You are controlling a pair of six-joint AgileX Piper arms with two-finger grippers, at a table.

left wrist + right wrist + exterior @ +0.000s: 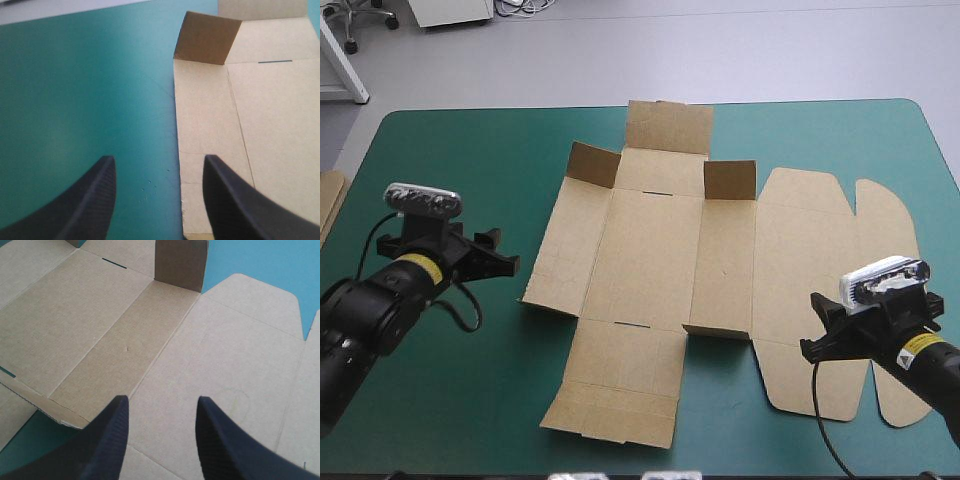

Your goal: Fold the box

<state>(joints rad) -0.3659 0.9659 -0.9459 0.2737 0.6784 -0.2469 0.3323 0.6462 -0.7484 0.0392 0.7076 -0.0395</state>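
Brown box (660, 260) mostly flat, two flaps (730, 180) upright. Left gripper (157, 157) spread at its edge; right gripper (161, 398) spread over it, seemingly clear.

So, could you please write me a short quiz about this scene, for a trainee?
1. True or false: the cut brown cardboard box already stands as a tray with all walls raised.
2. Fill in: the left black two-finger tool, straddling the box's edge and the teal-green table cover, has its fingers ____.
3. The right black two-finger tool hangs over: A the bare cover; B the box; C the table's far edge.
Key: 1 false; 2 open; 3 B.
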